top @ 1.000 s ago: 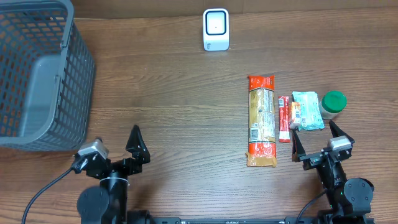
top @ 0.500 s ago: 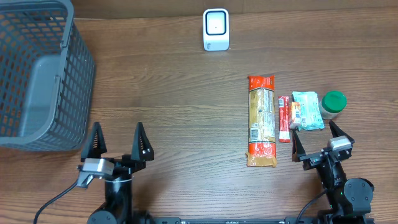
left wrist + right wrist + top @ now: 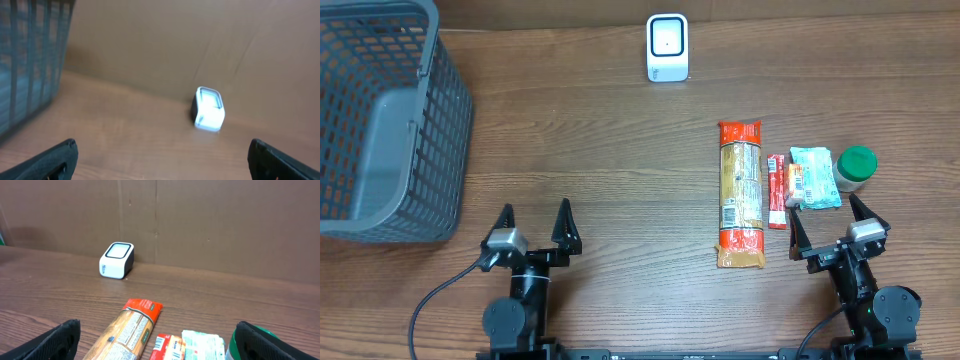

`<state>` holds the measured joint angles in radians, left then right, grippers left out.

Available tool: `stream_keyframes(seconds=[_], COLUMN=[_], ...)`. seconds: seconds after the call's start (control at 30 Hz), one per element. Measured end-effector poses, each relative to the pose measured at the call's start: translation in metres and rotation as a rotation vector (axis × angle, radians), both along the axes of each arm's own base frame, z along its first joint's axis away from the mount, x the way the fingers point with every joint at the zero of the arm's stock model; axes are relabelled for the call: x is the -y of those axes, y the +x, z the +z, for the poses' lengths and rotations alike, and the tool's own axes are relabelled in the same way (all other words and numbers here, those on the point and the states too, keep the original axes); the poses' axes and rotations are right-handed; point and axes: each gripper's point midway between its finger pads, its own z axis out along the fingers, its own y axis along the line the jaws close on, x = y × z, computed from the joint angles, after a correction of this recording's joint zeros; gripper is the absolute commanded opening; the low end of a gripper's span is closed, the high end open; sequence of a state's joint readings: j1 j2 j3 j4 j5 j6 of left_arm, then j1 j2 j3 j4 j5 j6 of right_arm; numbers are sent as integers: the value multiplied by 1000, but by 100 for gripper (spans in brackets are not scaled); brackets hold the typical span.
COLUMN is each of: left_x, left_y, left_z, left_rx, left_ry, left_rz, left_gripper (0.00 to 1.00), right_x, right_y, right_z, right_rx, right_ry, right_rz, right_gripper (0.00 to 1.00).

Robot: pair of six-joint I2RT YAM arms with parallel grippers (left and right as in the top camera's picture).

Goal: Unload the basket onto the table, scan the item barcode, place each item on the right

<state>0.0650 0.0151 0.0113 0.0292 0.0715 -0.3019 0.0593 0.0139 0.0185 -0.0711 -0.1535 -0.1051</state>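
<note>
A white barcode scanner (image 3: 667, 47) stands at the far edge of the table, also seen in the left wrist view (image 3: 209, 109) and the right wrist view (image 3: 116, 260). A long pasta package (image 3: 741, 193) with red ends lies at right, label up. Beside it are a slim red packet (image 3: 777, 190), a pale green packet (image 3: 814, 177) and a green-lidded jar (image 3: 854, 168). My right gripper (image 3: 828, 225) stands open just short of these items, holding nothing. My left gripper (image 3: 534, 218) stands open over bare wood at near left, facing the scanner.
A grey mesh basket (image 3: 445, 130) fills the far left corner and shows at the left of the left wrist view (image 3: 30, 65). A brown cardboard wall runs behind the table. Bare wood lies between the two arms.
My left arm has shifted to the right and swung round so that its open fingers point straight at the far side. The right arm and the items have not moved.
</note>
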Motion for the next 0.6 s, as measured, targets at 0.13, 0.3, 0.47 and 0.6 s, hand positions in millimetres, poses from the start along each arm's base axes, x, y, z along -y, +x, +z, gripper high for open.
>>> stream_keyframes(seconds=[0.13, 0.3, 0.47, 0.6], left_x=[0, 0, 0, 0], left_y=[0, 0, 0, 0], left_z=[-26, -26, -26, -26], left_rx=[-101, -100, -100, -99], left_ry=[23, 118, 219, 251], left_rz=[-1, -3, -6, -7], left_gripper=[100, 100, 100, 100], right_x=[0, 0, 0, 0], right_y=[0, 0, 0, 0], right_z=[0, 0, 0, 0], right_rx=[0, 0, 0, 0], right_ry=[0, 0, 0, 0], right_rz=[0, 0, 0, 0], right_gripper=[100, 100, 100, 100])
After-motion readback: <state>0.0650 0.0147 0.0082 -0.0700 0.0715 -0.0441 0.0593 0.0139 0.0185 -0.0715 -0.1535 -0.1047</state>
